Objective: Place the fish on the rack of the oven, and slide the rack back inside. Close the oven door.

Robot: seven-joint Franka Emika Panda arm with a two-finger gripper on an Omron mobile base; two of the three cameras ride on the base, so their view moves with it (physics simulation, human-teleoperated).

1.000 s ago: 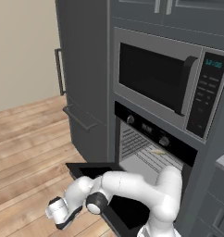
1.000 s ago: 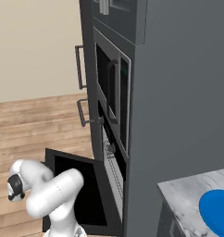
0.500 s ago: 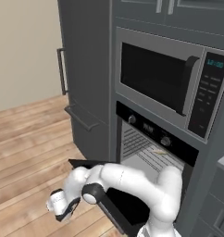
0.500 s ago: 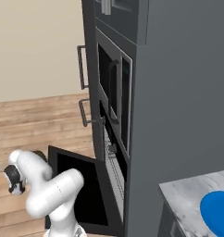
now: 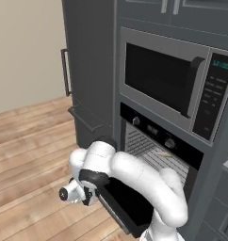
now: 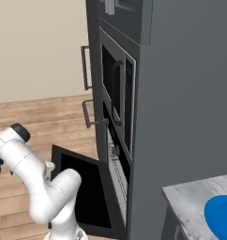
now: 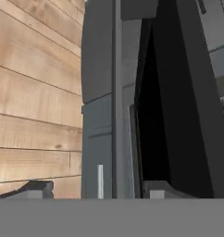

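We hold our gripper (image 5: pixel 69 194) low at the outer edge of the open oven door (image 6: pixel 85 187), likely to lift it shut. Its tips stand apart in the hand view, holding nothing. The fish (image 5: pixel 166 153) lies on the rack (image 5: pixel 151 153), which looks pushed inside the oven (image 5: pixel 158 155). A microwave (image 5: pixel 170 87) sits above; nothing blocks the swing.

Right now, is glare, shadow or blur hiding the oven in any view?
Left base view: even light, no glare, rack readable inside the oven. Right base view: door plain black, cavity seen edge-on and dim. Hand view: soft, blocky, door's inner face nearly pure black.
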